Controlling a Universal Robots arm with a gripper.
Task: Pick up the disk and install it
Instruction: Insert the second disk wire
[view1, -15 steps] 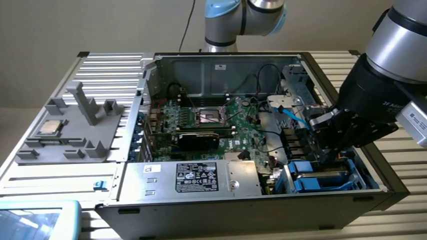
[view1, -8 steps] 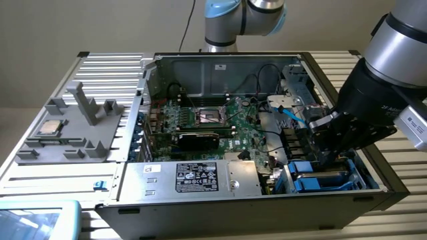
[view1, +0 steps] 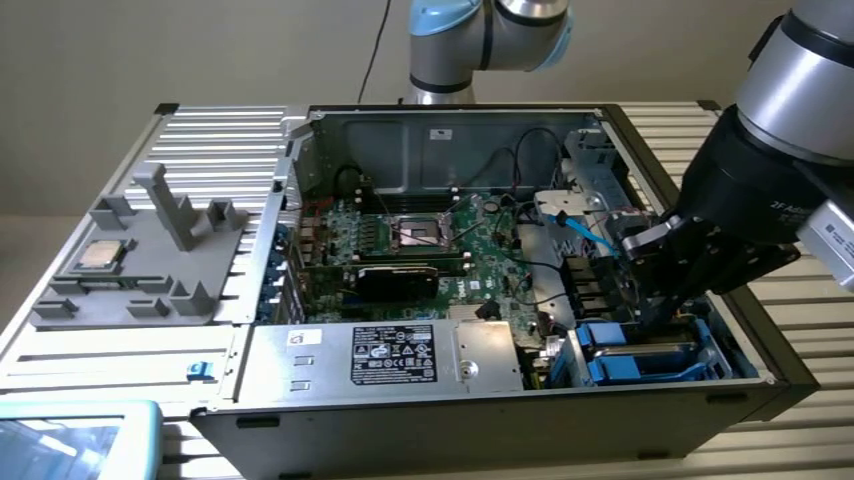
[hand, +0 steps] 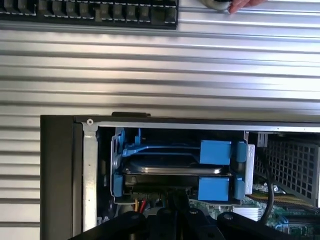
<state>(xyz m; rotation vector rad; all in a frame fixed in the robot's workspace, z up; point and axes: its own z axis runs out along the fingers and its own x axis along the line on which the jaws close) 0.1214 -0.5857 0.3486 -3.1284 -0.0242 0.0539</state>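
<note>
The disk (hand: 170, 168), a silver-grey drive framed by a bright blue carrier, stands on its edge in the drive bay at the front corner of the open computer case (view1: 534, 410), on the exterior view's right. In the exterior view its blue carrier (view1: 638, 358) shows just below my gripper (view1: 657, 318). My black gripper reaches down into the case and ends right at the carrier's edge. In the wrist view the dark fingers (hand: 178, 210) meet in a point against the side of the disk nearest the camera. They look shut, with nothing seen between them.
A silver box with a black label (view1: 387, 355) sits at the case's front beside the motherboard (view1: 427, 240). Blue and black cables (view1: 587, 235) run close to my arm. A grey fixture (view1: 147, 260) holding a small square chip (view1: 100, 255) stands on the exterior view's left. A fingertip (hand: 245, 4) shows on the slatted table.
</note>
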